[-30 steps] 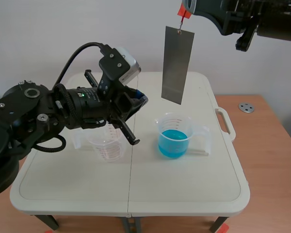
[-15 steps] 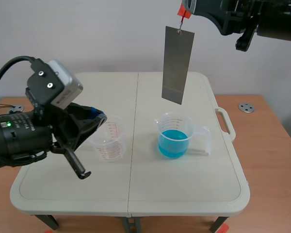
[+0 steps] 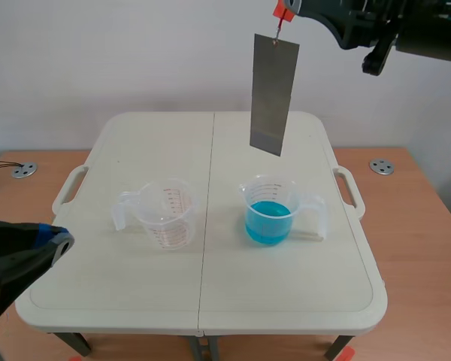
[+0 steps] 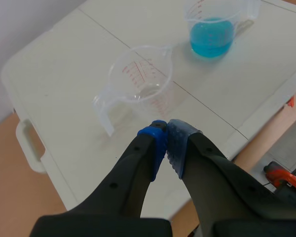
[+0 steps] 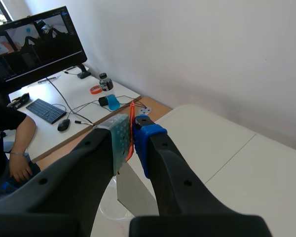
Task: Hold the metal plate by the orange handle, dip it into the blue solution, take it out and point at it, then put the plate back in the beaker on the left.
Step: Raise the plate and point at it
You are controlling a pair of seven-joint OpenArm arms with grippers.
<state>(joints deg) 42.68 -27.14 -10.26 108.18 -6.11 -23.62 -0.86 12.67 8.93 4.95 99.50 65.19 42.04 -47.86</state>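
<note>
A grey metal plate [image 3: 273, 93] hangs high above the table from a small orange handle [image 3: 282, 10]. My right gripper [image 3: 295, 9] is shut on that handle at the scene's top; in the right wrist view the orange handle [image 5: 131, 129] is pinched between the pads, with the metal plate [image 5: 134, 191] showing below the fingers. Under the plate stands a beaker of blue solution [image 3: 270, 210], seen too as the beaker of blue solution [image 4: 212, 29]. An empty clear beaker [image 3: 165, 213] stands to its left. My left gripper [image 3: 56, 242] is shut, low at the table's front left corner, short of the empty beaker [image 4: 144, 84].
The white folding table [image 3: 210, 301] has handles at both sides and stands on a wooden tabletop. In the right wrist view a desk with a monitor [image 5: 37, 47], keyboard and a seated person's arm [image 5: 12, 143] lies beyond.
My left arm has pulled back from above the empty beaker to the scene's lower left corner. The plate has risen slightly with the right gripper.
</note>
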